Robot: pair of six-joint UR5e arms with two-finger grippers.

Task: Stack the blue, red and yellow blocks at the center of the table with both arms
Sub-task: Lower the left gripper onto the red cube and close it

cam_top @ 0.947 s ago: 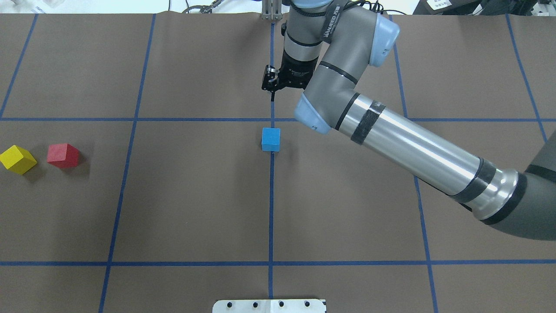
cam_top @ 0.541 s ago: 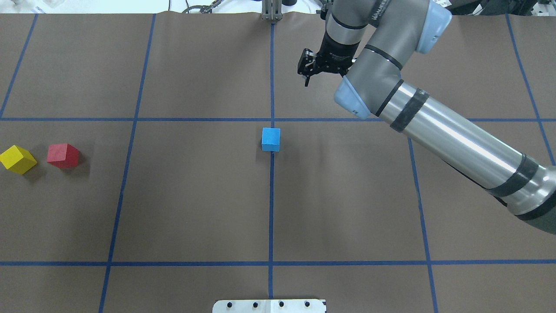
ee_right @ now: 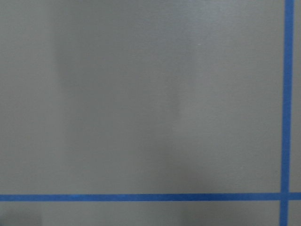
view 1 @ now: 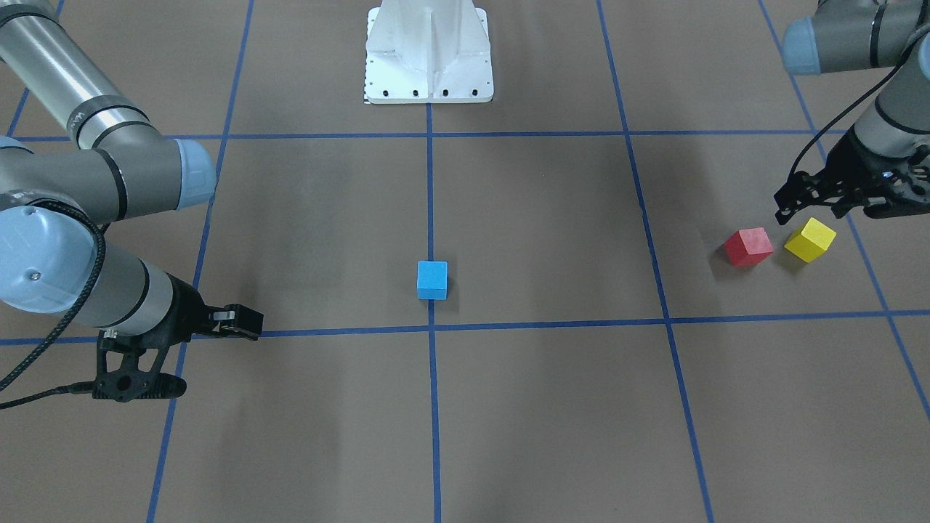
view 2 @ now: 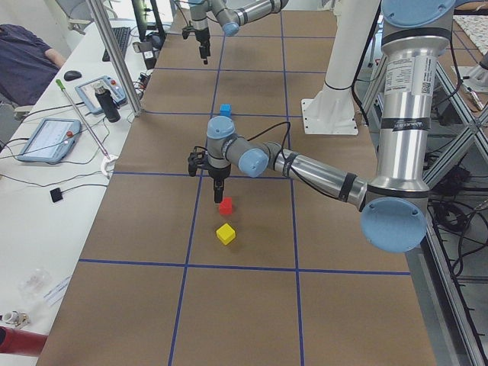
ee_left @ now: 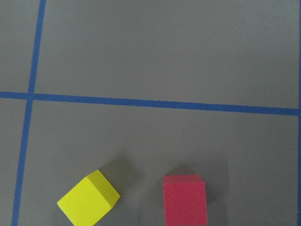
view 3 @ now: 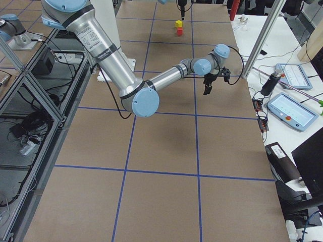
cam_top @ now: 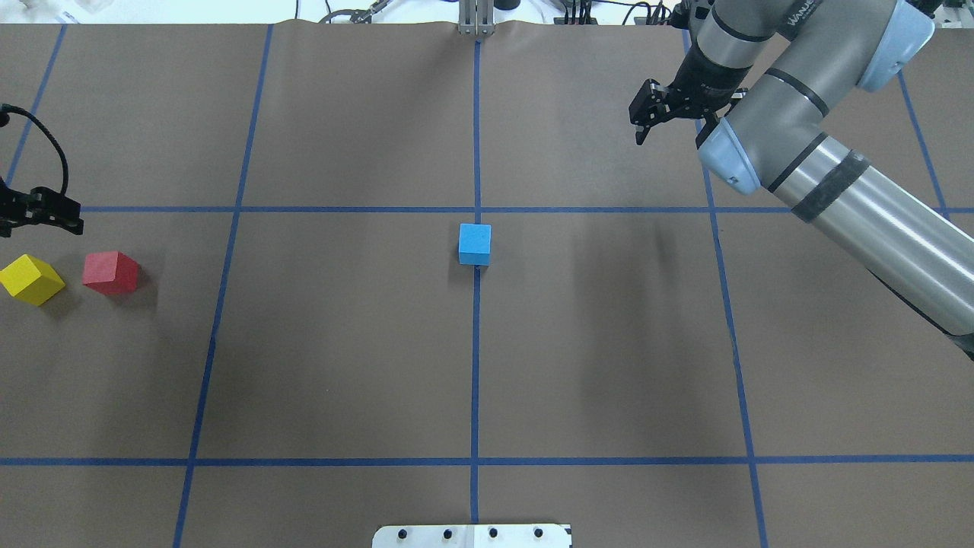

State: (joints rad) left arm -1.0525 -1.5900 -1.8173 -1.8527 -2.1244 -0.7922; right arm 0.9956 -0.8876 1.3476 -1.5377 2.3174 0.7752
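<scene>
Blue block [cam_top: 475,243] sits alone near table [cam_top: 342,342] center.

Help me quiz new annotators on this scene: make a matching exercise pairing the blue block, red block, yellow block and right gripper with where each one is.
Things
1. blue block
2. red block
3. yellow block
4. right gripper

Places
A. over bare table, away from every block
B. farthest toward the robot's left
C. on a tape line, beside the centre crossing
D. next to the yellow block, on its centre side

Pairs: 1-C, 2-D, 3-B, 4-A
</scene>
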